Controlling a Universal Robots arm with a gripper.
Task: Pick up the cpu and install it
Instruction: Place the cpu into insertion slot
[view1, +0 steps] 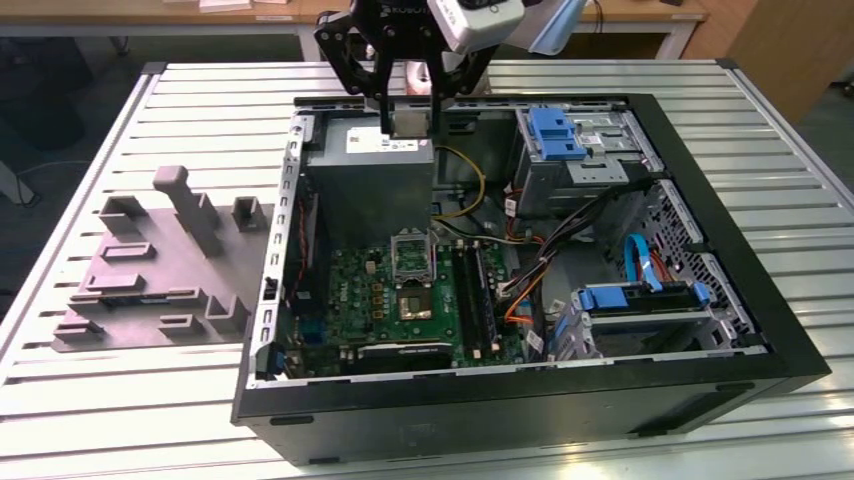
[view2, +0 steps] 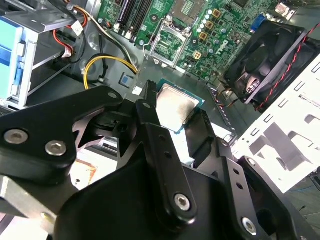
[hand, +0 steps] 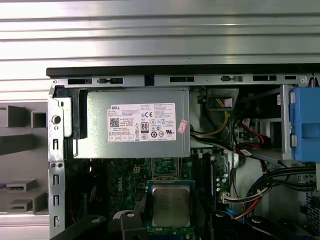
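The end effector (view1: 408, 112) is closed on the cpu (view2: 175, 105), pinching two opposite edges, and holds it in the air above the power supply (view1: 367, 170). The chip looks light, thin and stiff, and probably fragile underneath. Edges seem the right hold, since the smooth metal top could slip.

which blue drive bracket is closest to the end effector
The blue bracket next to the grey power supply and the end effector holding the cpu; the other blue bracket sits lower in the exterior view.
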